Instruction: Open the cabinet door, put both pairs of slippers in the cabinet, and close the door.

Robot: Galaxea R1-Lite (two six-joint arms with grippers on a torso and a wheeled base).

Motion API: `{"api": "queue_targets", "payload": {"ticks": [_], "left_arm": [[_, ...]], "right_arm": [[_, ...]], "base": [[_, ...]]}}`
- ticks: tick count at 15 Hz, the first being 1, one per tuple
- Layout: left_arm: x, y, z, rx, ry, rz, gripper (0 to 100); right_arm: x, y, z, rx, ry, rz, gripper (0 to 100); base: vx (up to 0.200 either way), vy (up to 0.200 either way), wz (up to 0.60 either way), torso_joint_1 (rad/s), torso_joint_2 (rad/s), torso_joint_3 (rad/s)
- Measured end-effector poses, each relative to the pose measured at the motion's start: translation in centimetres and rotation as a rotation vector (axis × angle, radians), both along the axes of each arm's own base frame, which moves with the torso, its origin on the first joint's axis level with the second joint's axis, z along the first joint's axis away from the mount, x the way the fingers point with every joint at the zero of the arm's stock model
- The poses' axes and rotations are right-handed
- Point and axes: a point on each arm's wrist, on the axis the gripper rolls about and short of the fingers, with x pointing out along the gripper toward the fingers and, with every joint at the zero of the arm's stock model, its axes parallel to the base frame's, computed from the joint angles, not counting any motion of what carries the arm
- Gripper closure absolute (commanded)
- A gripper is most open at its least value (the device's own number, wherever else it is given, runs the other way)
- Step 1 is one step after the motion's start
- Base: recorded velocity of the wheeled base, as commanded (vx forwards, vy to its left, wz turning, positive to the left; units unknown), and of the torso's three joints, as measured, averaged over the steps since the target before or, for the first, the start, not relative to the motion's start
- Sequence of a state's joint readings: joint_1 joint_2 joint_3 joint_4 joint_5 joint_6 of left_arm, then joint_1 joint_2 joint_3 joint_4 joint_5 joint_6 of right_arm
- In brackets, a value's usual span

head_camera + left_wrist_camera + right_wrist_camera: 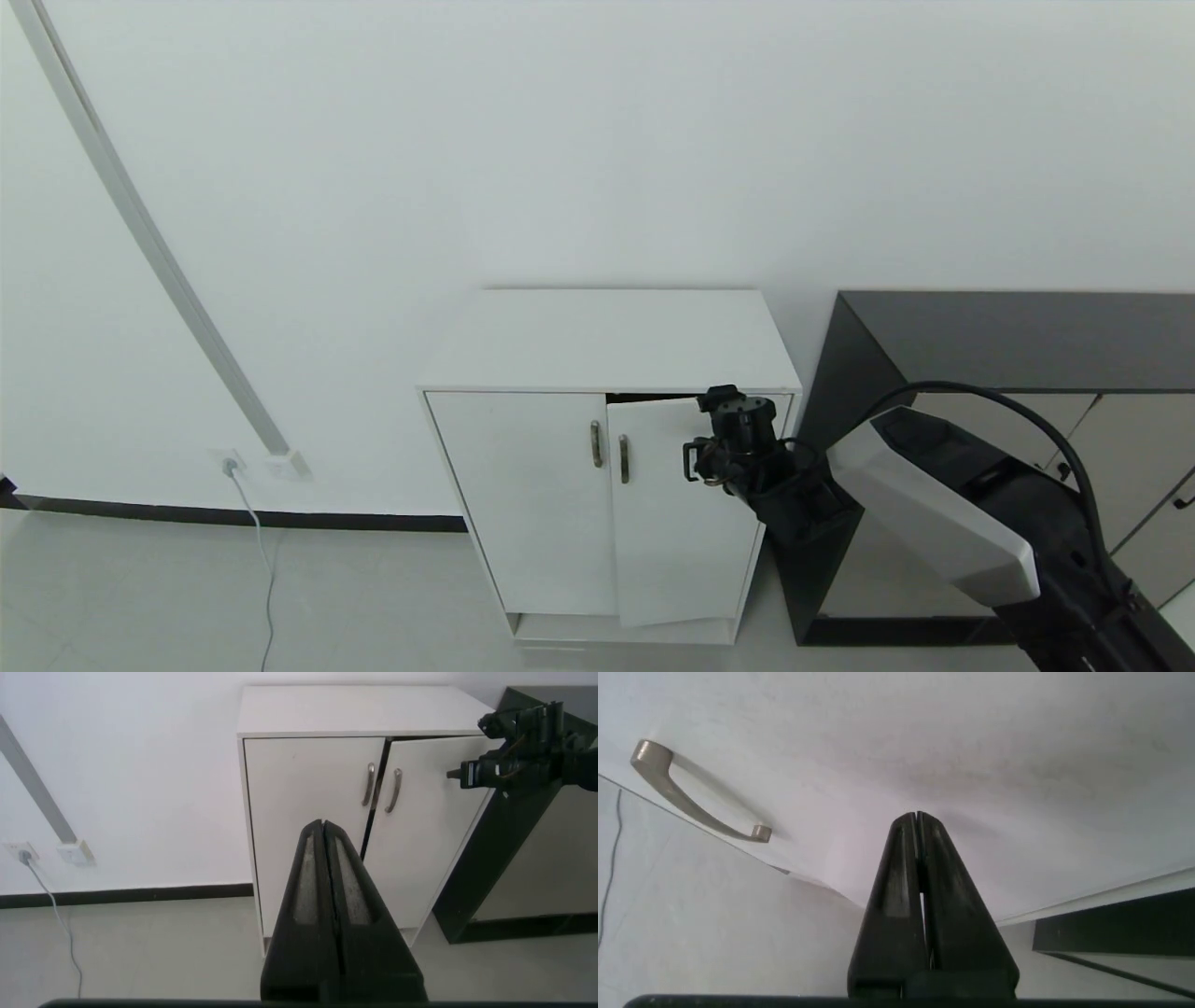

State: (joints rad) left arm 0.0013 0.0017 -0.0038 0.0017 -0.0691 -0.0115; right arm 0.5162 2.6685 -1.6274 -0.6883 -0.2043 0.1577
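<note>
The white cabinet point(607, 341) stands against the wall with two doors. Its left door point(523, 504) is closed; the right door point(672, 551) stands slightly ajar, with a dark gap along its top edge. Two metal handles point(596, 443) sit at the middle seam. My right gripper point(717, 399) is shut, its tips close to the right door's face near the upper outer corner; the door handle point(701, 793) shows off to one side of the shut fingers point(901, 859). My left gripper point(323, 823) is shut on nothing and held back from the cabinet point(355, 709), facing its doors.
A dark grey cabinet point(1008, 336) stands right beside the white one. A wall socket with a hanging cable point(229, 464) and a slanted conduit point(140, 224) are at the left. Bare grey floor point(355, 597) lies before the cabinet's left side.
</note>
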Motion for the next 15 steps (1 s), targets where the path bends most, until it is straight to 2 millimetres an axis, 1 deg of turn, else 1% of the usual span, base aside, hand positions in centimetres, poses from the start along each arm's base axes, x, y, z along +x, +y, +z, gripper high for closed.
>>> {"api": "queue_targets", "payload": {"ticks": [3, 11, 15], "left_arm": [[0.0, 0.0, 0.0, 0.0, 0.001, 0.0, 100], [0.0, 0.0, 0.0, -0.002, 0.0, -0.001, 100], [0.0, 0.0, 0.0, -0.002, 0.0, 0.0, 100]], "right_arm": [[0.5, 0.1, -0.1, 0.003, -0.006, -0.003, 100], [1.9, -0.5, -0.3, 0.013, -0.022, -0.026, 100], [2.3, -0.9, -0.6, 0.014, -0.025, -0.036, 100]], "base": [[0.0, 0.0, 0.0, 0.0, 0.0, 0.0], [0.0, 0.0, 0.0, 0.0, 0.0, 0.0], [0.0, 0.0, 0.0, 0.0, 0.0, 0.0]]}}
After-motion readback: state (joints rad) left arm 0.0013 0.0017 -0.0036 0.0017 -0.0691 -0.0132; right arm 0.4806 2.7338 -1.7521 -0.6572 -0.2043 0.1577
